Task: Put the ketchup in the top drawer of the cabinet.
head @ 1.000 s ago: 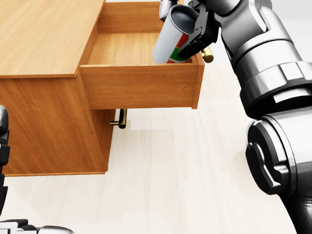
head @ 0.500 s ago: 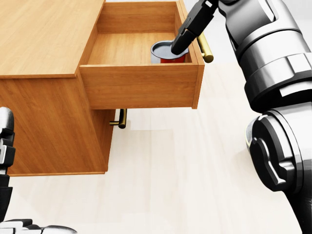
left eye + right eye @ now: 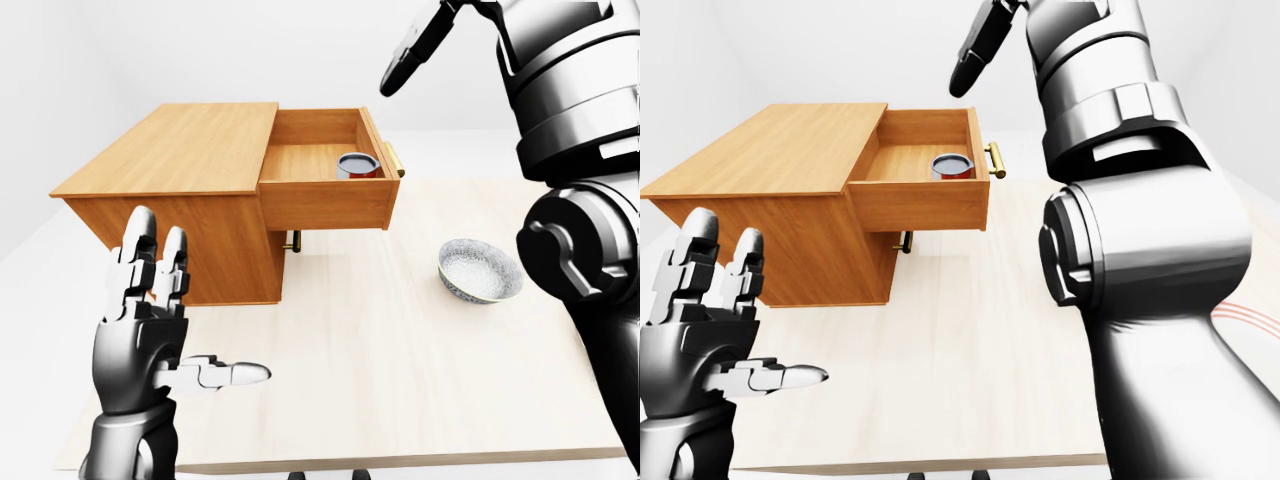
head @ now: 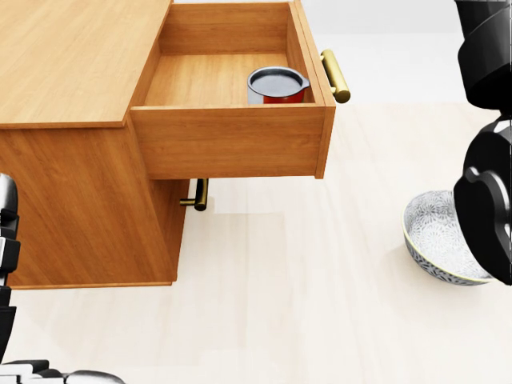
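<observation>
step: ketchup (image 4: 277, 85) sits upright in open top drawer (image 4: 232, 142), upper centre of head view | right hand (image 3: 412, 48) raised clear above, fingers extended, empty | left hand (image 3: 150, 330) spread open, empty, lower left | next, likely: push drawer shut by brass handle (image 4: 335, 76)

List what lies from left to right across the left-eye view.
Left hand → cabinet → open top drawer → ketchup standing in it → right hand raised above → patterned bowl on the table.
</observation>
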`<state>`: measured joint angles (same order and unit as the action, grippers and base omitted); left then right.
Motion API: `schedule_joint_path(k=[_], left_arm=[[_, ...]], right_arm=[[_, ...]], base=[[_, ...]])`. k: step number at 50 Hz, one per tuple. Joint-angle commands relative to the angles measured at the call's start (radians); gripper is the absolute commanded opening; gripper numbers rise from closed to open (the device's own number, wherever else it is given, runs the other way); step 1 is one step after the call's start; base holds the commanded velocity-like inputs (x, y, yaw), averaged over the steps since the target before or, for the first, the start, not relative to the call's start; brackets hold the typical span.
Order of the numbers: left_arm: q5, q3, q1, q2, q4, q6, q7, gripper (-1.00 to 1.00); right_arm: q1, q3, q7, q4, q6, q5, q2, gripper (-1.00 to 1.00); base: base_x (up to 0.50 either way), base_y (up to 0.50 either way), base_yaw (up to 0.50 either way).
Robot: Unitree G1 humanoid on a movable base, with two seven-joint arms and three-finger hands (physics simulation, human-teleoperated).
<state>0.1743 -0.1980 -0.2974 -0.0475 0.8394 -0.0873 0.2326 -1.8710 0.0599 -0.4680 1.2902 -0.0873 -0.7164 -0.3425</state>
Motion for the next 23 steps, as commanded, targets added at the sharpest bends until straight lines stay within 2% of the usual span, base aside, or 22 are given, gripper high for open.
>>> schedule_joint_path(k=[1,6,9,17,23], left_arm=[[0.01,-0.01,-0.003,-0.003,0.019,0.0,0.003,1.0],[0.002,-0.003,-0.01,-0.007,0.017,0.0,0.005,1.0],[-0.001,-0.002,-0.013,-0.008,0.019,0.0,0.005,1.0],[-0.007,0.005,-0.013,-0.007,0.011,0.0,0.006,1.0],[-0.009,0.01,-0.022,-0.007,0.012,0.0,0.007,1.0]], right_arm=[[-0.116,0.004,-0.119,-0.084,0.0,0.03,-0.059,1.0],[-0.074,-0.004,-0.182,-0.23,0.0,0.048,-0.078,1.0],[-0.005,-0.007,-0.23,-0.396,0.0,0.05,-0.089,1.0],[0.386,0.027,-0.23,-1.081,0.0,-0.012,-0.111,1.0],[0.598,0.029,-0.23,-1.448,0.0,-0.042,-0.106,1.0]], base=[[0.0,0.0,0.0],[0.0,0.0,0.0],[0.0,0.0,0.0],[0.0,0.0,0.0],[0.0,0.0,0.0]])
